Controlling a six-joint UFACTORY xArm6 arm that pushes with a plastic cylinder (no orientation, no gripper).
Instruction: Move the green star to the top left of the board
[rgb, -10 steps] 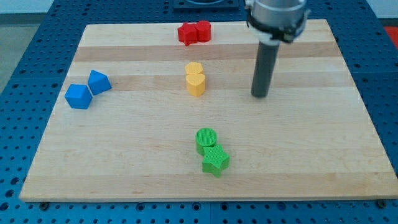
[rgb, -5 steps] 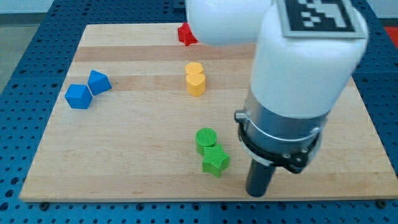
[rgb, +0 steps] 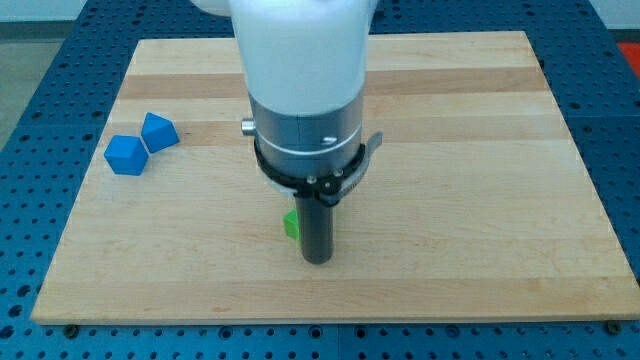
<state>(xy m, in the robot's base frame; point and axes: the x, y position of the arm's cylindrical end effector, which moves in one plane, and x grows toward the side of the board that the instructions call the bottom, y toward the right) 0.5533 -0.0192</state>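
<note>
Behind rod, green block (rgb: 290, 224) sliver touching my tip (rgb: 317, 260) left; shape hidden.

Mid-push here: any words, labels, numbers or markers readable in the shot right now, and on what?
None: no readable text, number or marker shows in this view.
The arm, the wooden board, the blue blocks and the green sliver beside my tip are all unmarked.

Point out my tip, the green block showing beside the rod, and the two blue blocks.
My tip (rgb: 317, 261): camera view, rod's very bottom end.
Green block (rgb: 291, 224): camera view, the sliver visible left of the rod; shape hidden.
Blue blocks (rgb: 127, 154) (rgb: 159, 131): camera view, top faces.
</note>
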